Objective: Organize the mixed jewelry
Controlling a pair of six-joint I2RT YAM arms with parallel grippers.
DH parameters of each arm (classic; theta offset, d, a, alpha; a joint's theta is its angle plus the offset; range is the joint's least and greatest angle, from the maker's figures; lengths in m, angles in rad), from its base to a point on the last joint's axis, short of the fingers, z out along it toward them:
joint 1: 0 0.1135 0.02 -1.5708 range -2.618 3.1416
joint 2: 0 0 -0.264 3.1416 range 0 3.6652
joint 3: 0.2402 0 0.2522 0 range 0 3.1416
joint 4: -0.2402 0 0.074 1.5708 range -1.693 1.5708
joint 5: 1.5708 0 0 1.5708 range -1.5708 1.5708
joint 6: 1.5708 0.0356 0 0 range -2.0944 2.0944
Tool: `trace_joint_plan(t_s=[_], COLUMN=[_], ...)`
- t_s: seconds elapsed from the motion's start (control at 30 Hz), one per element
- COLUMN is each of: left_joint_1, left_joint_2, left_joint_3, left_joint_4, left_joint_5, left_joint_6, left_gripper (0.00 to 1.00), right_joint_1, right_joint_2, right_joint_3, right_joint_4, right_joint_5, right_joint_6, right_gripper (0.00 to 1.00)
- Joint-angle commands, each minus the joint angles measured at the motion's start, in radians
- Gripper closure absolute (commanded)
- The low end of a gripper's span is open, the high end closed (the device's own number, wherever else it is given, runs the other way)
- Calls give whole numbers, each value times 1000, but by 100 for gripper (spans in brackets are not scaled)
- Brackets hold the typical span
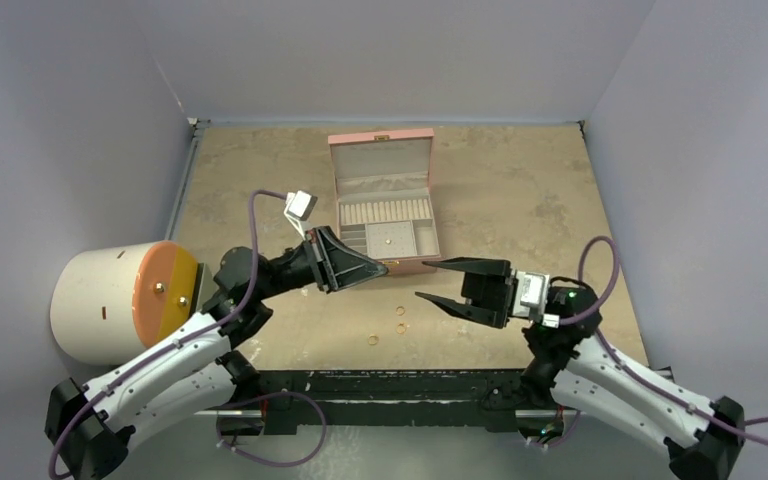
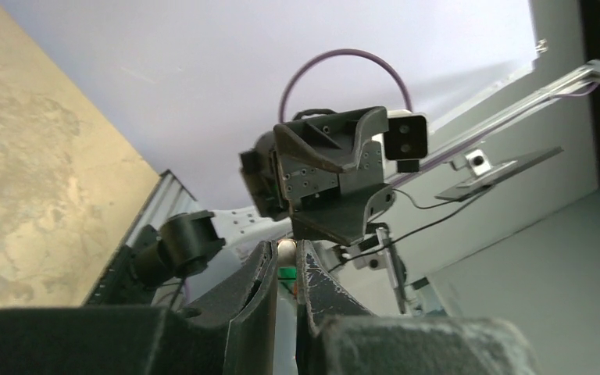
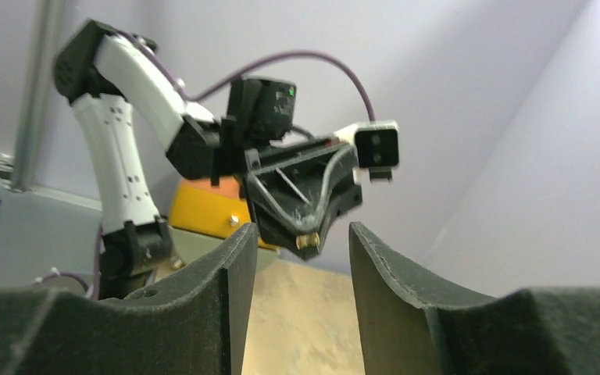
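— What lay nearest the arms, at the bottom of the overhead view?

— Three loose gold rings on the worktop, low in the middle of the frame, near one another but not touching. They were unsorted, so I judged the job far from finished.

— And just above them?

— The two grippers met tip to tip in the centre. The left gripper was clenched, and the right wrist view showed a small gold piece pinched at its very tip, in the middle of that frame. The right gripper faced it with its jaws spread wide and nothing between them.

— Why hold the piece like that?

— My guess: it looked like a pass between arms, leaving the piece gripped right at the tip, where it could be dropped cleanly into a slot. Something so small would slip easily.

— How were the arms posed?

— The left arm came from the lower left, bent at the elbow, its gripper lying level and pointing right. The right arm mirrored it from the lower right, pointing left. Both hung above the worktop, not touching it.

— And farther back?

— The pink box stood open at upper centre, lid upright, its front edge just beyond the left gripper's tip. A gold speck sat in its middle compartment; I could not tell what kind of piece.
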Motion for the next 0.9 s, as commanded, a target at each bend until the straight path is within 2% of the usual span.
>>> trace_joint_plan(t_s=[0.0,0.17,0.33,0.43,0.5,0.7,0.87], left_joint_1=[-5,-4,-4,-4,-3,-5,-2], left_joint_2=[21,124,288,370,414,568,705], left_joint_3=[156,360,549,625,671,792,879], left_joint_4=[-271,-681,-1008,-1099,-1140,-1231,-1265], left_joint_5=[-6,-67,-188,-258,-303,-389,-424], left_joint_6=[232,529,724,781,806,848,865], left_gripper=[100,100,100,100,100,100,100], right_joint_1=[4,3,3,3,3,3,3], right_joint_2=[-111,-161,-171,-138,-122,-117,-111], right_joint_3=[55,125,145,176,183,164,154], right_joint_4=[-458,-778,-922,-1026,-1075,-1115,-1098], right_joint_5=[175,335,487,682,746,802,791], right_joint_6=[-129,-112,-49,41,81,185,222], right_gripper=[50,50,50,51,51,50,48])
